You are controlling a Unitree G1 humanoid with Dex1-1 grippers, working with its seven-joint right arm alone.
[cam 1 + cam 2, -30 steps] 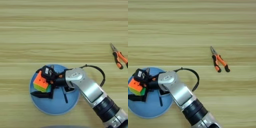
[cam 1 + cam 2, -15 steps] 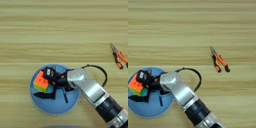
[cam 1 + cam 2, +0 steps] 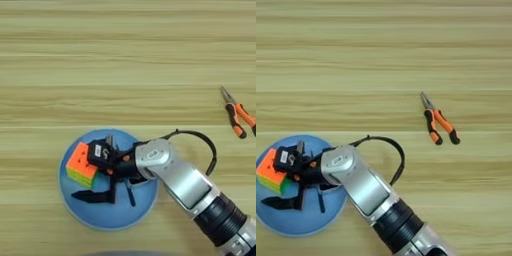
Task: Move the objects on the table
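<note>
While the silver forearm (image 3: 187, 182) reaches in from the lower right, the right gripper (image 3: 102, 167) hangs over the round light-blue plate (image 3: 100, 216), which lies on the light-wood tabletop (image 3: 125, 60). Its two black fingers (image 3: 95, 196) are spread apart, so the jaws stand open with nothing held between them: one finger points left, mostly hidden from view, and the other lies low across the plate's near side. Just to the left of the jaws, on the plate, sits the orange, yellow and green puzzle cube (image 3: 80, 164); a small black block with a white label (image 3: 99, 151) shows right against the cube's right side, at the gripper's front, and whether it touches the cube I cannot tell. Just right of the lower finger, a thin black stick (image 3: 129, 193) lies on the plate. Well apart to the right of the jaws and farther back, the orange-and-black-handled needle-nose pliers (image 3: 437, 124) lie flat on the tabletop, their tips pointing away.
</note>
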